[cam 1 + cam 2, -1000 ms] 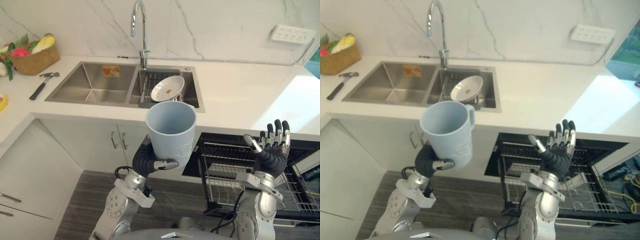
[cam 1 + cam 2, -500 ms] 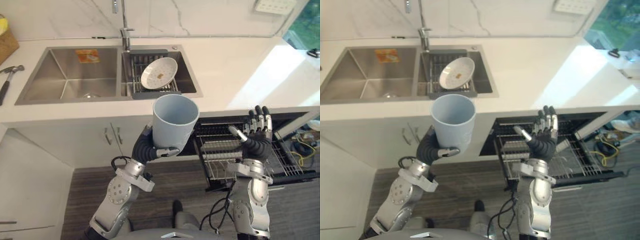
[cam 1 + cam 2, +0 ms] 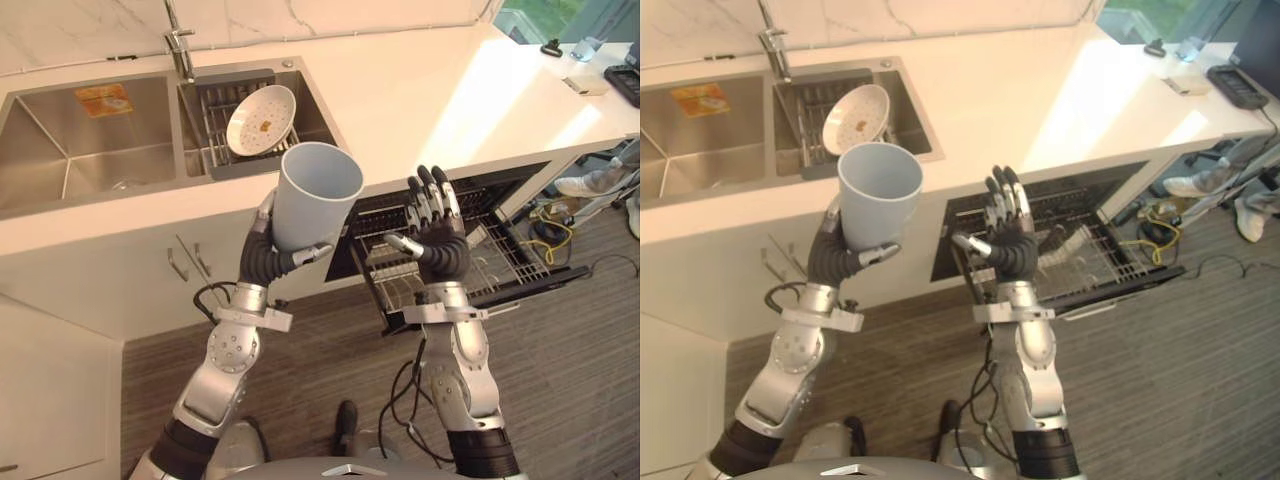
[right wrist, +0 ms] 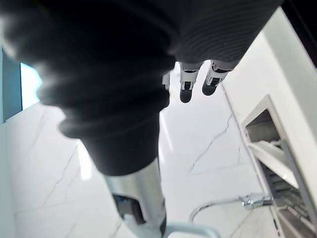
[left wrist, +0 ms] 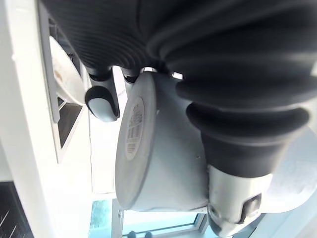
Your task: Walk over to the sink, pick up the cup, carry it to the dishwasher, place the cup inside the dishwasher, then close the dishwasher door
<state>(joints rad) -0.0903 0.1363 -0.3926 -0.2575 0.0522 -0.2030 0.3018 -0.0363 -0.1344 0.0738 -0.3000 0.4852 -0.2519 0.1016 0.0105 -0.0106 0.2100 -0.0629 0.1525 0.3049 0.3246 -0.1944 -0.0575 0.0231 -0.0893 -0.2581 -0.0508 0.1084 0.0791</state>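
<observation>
Counter behind labelled cup, left hand

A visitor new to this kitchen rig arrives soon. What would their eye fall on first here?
The pale blue cup, gripped mouth-up in the left hand, raised before the counter edge. Beside it the right hand stands open, fingers straight, over the open dishwasher. A white plate leans in the sink.

Light: bright daylight from 1 o'clock | Glare: washed out the white countertop at 2 o'clock | Shade: cabinet fronts and floor at 6 o'clock were dimmer
</observation>
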